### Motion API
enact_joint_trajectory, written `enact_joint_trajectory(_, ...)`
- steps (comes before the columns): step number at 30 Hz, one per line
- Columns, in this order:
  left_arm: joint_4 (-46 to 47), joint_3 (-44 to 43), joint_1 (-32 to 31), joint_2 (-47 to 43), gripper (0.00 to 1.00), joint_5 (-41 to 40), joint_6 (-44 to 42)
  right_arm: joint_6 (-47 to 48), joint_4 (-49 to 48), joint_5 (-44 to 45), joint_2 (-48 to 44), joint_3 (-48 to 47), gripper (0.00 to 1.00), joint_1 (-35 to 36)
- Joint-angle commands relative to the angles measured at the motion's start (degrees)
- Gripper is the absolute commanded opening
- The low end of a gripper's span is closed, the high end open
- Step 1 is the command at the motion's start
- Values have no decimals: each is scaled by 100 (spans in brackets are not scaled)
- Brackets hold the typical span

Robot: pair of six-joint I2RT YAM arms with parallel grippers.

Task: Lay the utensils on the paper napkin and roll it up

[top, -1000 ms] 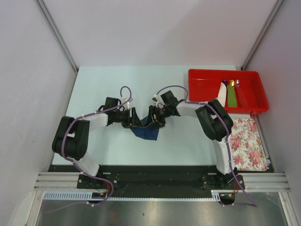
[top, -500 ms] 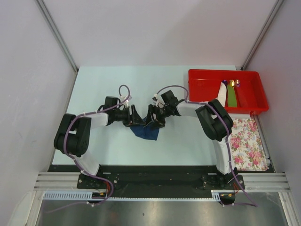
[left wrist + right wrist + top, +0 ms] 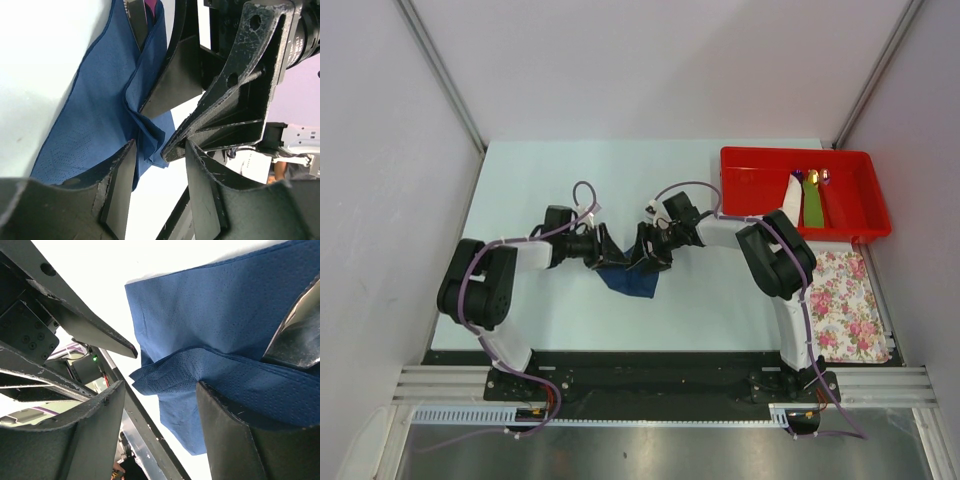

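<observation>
Top view: both arms are extended toward the middle of the pale counter [image 3: 550, 310], with the claws facing each other, tips nearly meeting.

The paper napkin [image 3: 632, 281] is recorded as a dark blue, partly folded sheet lying on the counter, directly under and just nearer than the two claws.

Left claw [image 3: 603, 256]: released. In its wrist view the fingers [image 3: 121, 190] are parted and bare counter is seen through the gap. A crumpled fold of the napkin lies just beside the inner face of one finger and is not pinched.

Right claw [image 3: 640, 260]: released. In its wrist view a raised fold of the napkin lies in the gap, against one finger [image 3: 230, 440], and is not clamped.

A slim dark grey piece [image 3: 136, 21] is noted at the napkin's far fold. Whether it is wrapped cannot be told.

A red tray [image 3: 760, 190] is noted at the far right of the counter. It holds a few small items, which are too small to identify. A flowered cloth [image 3: 850, 300] lies just in front of it.
</observation>
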State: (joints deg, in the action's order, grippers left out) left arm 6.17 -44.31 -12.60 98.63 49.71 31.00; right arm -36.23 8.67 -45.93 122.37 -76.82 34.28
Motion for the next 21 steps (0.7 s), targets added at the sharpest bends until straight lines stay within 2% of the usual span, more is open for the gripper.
enact_joint_trajectory(1, 481, 186, 56, -336, 48, -234, 177, 186, -76, 208, 173, 18, 65, 26)
enact_joint_trajectory(5, 779, 327, 152, -370, 48, -155, 608, 213, -67, 164, 165, 9, 80, 26)
enact_joint_trajectory(8, 972, 423, 223, -590, 46, -15, 775, 169, -163, 59, 165, 52, 80, 0)
enact_joint_trajectory(11, 921, 494, 232, -1081, 47, 126, 408, 72, -286, -47, 200, 53, 80, -18)
enact_joint_trajectory(14, 510, 582, 223, -1739, 48, 100, -654, 46, -286, -82, 226, 61, 78, -27)
enact_joint_trajectory(16, 201, 661, 223, -2030, 47, 47, -1691, 28, -287, -91, 235, 62, 76, -53)
enact_joint_trajectory(17, -35, 696, 197, -2302, 46, 21, -2042, 19, -287, -91, 244, 62, 73, -45)
enact_joint_trajectory(19, -334, 731, 39, -2593, 41, -346, -3333, 19, -287, -91, 252, 62, 71, -44)
enact_joint_trajectory(20, -571, 740, -284, -2768, 35, -644, -3790, 11, -295, -91, 253, 62, 70, -53)
enact_joint_trajectory(21, -582, 792, -487, -3022, 34, -873, -4604, 2, -295, -91, 253, 62, 70, -53)
